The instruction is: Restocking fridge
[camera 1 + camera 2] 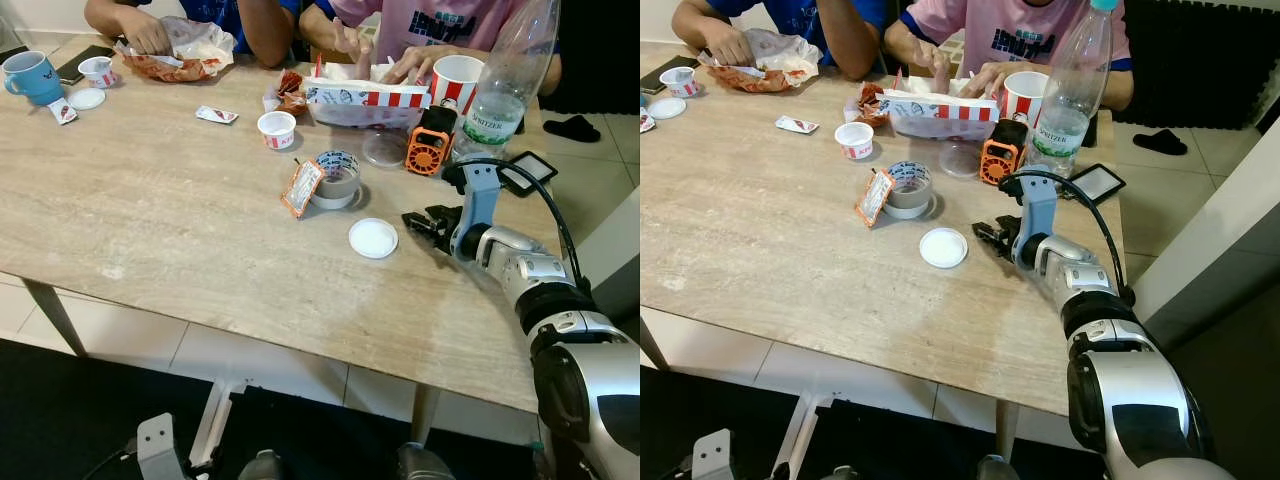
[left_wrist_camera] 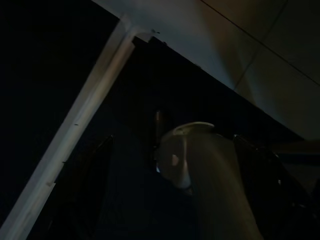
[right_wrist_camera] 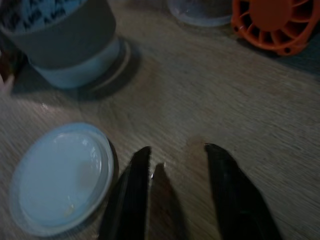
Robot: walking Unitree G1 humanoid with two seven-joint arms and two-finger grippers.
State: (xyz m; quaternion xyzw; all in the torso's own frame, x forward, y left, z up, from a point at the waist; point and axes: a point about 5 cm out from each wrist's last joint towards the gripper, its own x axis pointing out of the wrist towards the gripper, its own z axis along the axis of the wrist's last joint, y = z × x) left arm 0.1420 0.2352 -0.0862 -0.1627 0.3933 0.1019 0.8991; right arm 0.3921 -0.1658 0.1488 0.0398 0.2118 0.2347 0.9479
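A tall clear water bottle [image 1: 505, 80] stands upright at the table's far right, next to a red-and-white paper cup [image 1: 456, 80]. My right gripper [image 1: 415, 222] lies low over the wooden table [image 1: 150, 230], pointing left, a short way in front of the bottle. It is open with nothing between its fingers [image 3: 127, 195]. A round white lid [image 1: 373, 238] lies flat just beyond the fingertips, apart from them. My left arm hangs idle in front of the table's near edge; its wrist view is very dark.
A tape roll [image 1: 337, 180], an orange mini fan [image 1: 428, 150], a sauce cup [image 1: 276, 129], a food box [image 1: 365, 105] and a black device [image 1: 527, 172] crowd the middle and right. Two people sit at the far side, hands on the table. A blue mug [image 1: 30, 75] stands far left.
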